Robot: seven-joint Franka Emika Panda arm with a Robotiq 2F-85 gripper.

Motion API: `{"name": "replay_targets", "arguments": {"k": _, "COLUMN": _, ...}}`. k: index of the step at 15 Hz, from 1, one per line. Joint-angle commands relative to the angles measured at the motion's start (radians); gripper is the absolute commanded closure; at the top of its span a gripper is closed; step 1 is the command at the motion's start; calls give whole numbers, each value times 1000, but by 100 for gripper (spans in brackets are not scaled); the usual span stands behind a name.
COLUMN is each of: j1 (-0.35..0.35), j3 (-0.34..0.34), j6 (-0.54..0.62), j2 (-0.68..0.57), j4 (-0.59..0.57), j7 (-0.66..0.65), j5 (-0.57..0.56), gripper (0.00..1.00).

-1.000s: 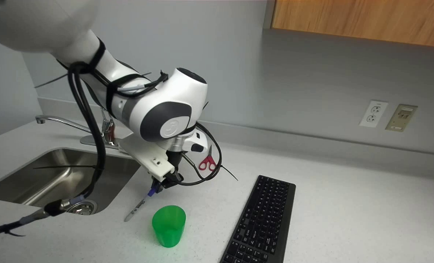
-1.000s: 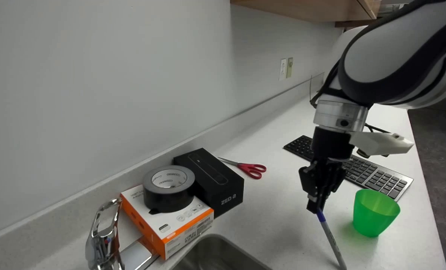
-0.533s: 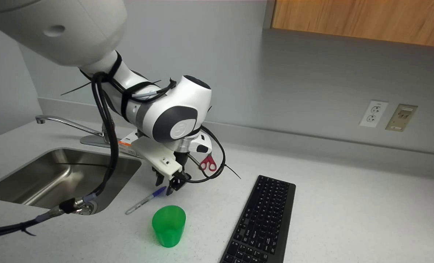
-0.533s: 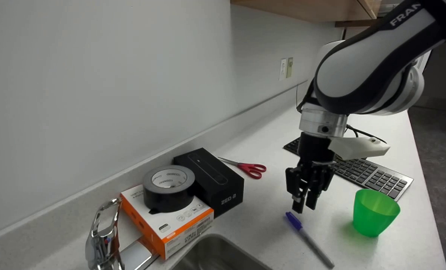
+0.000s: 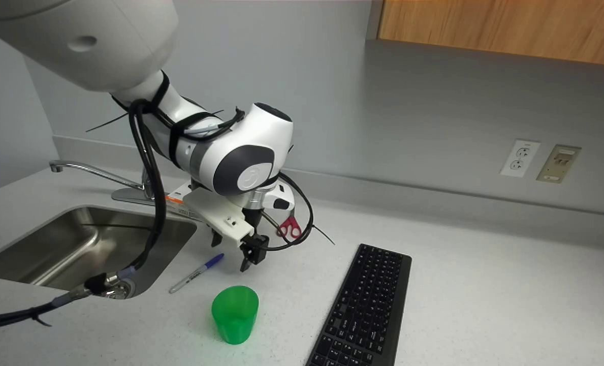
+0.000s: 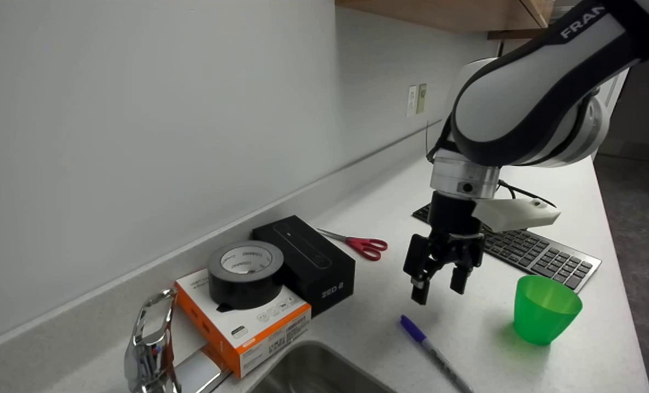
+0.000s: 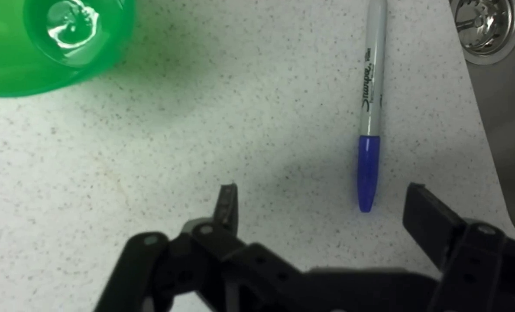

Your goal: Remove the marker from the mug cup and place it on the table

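Blue-capped, the marker (image 7: 372, 108) you were gripping a second ago now lies flat on the counter (image 5: 459, 279) between the unmoved green cup (image 5: 235, 315) and the sink (image 5: 63, 254), and your pincer (image 6: 439, 293), its height hard to judge, has spread wide, clear of it.

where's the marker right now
In the wrist view, the marker lies on the table, right of centre, between the green mug cup at upper left and the sink at the right edge.
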State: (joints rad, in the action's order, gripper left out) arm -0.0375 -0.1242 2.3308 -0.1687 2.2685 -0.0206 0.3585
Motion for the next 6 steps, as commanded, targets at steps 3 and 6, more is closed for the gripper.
{"name": "replay_targets", "arguments": {"k": 3, "j1": -25, "j3": 25, "j6": -1, "j2": 1, "j4": -2, "j7": -4, "j5": -6, "gripper": 0}}
{"name": "replay_targets", "arguments": {"k": 6, "j1": -25, "j3": 27, "j6": -1, "j2": 1, "j4": 0, "j7": -4, "j5": -6, "gripper": 0}}
